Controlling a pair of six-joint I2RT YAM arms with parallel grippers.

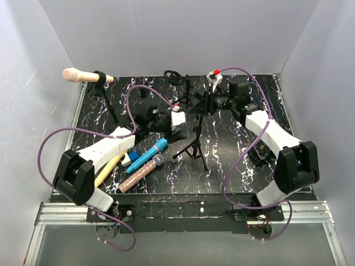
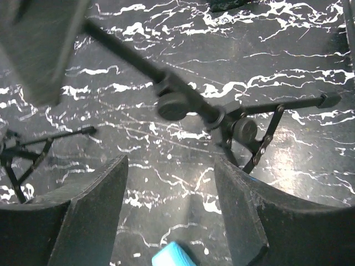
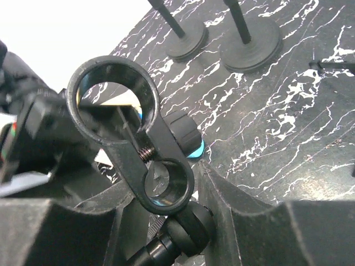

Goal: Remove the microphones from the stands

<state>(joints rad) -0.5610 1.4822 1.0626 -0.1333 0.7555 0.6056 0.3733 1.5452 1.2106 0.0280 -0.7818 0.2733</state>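
Observation:
A black tripod stand stands mid-table. Its clip ring is empty. My right gripper is shut on the clip's lower joint, one finger on each side. My left gripper is open and empty; in its wrist view it hangs over the black marbled table by the stand's pole. A blue microphone lies on the table to the left, and its tip shows below the left fingers. A beige microphone sits in another stand at the far left.
A glittery pink microphone and a yellow one lie beside the blue one. More small stands and round bases are at the back of the table. Grey walls close in three sides. Purple cables loop over both arms.

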